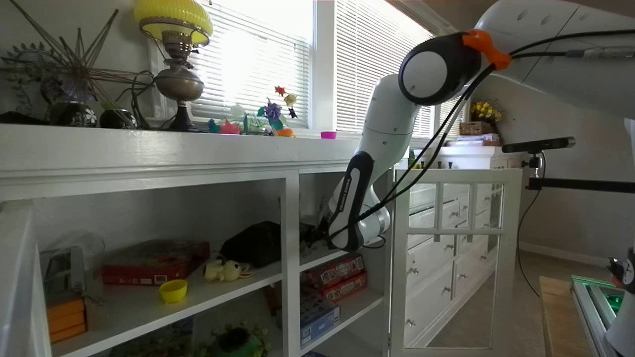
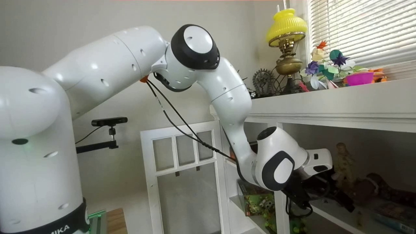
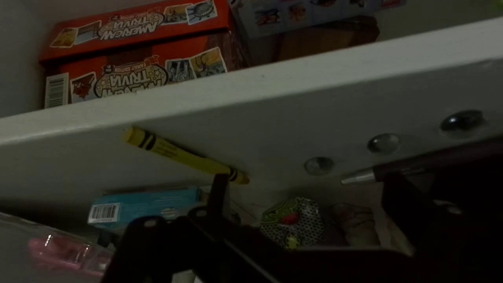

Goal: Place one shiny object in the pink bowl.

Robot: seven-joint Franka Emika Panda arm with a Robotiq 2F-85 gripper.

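Across the left and middle of an exterior view, a white cabinet (image 1: 149, 156); down in front of its right bay, the arm (image 1: 388, 119), between the post (image 1: 290, 248) and the swung-out door (image 1: 455, 231). Inside, across the middle of the wrist view, a shelf (image 3: 275, 127). In an exterior view, at the upper left atop the cabinet, a lamp (image 1: 179, 84), then paper flowers (image 1: 273, 111). In the wrist view, red boxes (image 3: 137, 59) at the upper left, past the shelf's edge; at the lower left, a blue box (image 3: 145, 205), partly behind the gripper (image 3: 306, 186), jaws spread well apart. Between them in that frame, a patterned thing (image 3: 292, 223). In both exterior views, on the cabinet top by the flowers, the pink bowl (image 2: 359, 79). On the shelf, at right in frame, a pen (image 3: 436, 158); left of centre, a crayon (image 3: 184, 156); both overlapped by the gripper, contact impossible to tell. Just above the pen, three shiny gems (image 3: 384, 143) in a row.
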